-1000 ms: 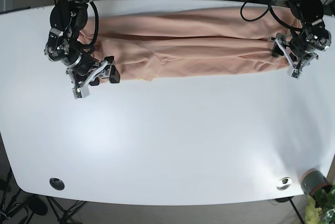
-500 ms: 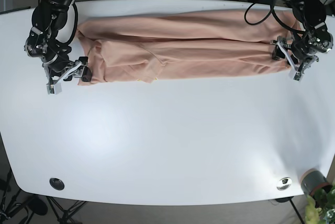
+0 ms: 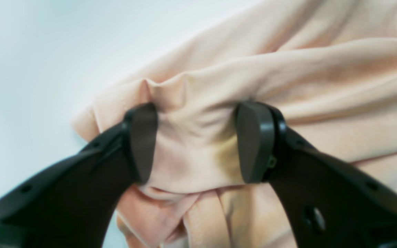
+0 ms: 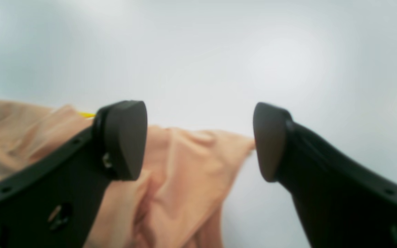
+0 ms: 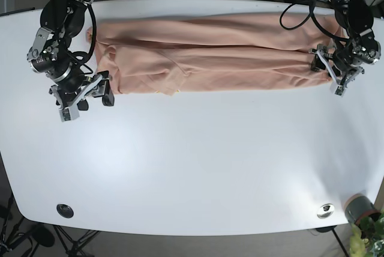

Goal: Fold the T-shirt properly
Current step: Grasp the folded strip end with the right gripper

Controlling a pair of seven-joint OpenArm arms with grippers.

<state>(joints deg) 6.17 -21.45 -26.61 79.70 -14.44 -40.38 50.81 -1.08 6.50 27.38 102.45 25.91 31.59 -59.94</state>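
Shirt (image 5: 210,53) is lying as a long folded band along the table's (image 5: 192,161) far edge; cross-folds are remaining. Left gripper (image 3: 195,144) is straddling bunched cloth, apparently unclenched; right gripper (image 4: 198,141) is hanging released beside the other end.

Tool (image 3: 196,144) fingers straddle bunched T-shirt (image 3: 288,79) fold.

Front of surface (image 5: 192,173) wide open; shirt band blocks the far strip.
T-shirt (image 5: 210,53) spans the far edge between both arms. Obstacles: small black disc (image 5: 65,211) at one front corner, metal disc (image 5: 326,210) and grey cup (image 5: 358,206) at the other.
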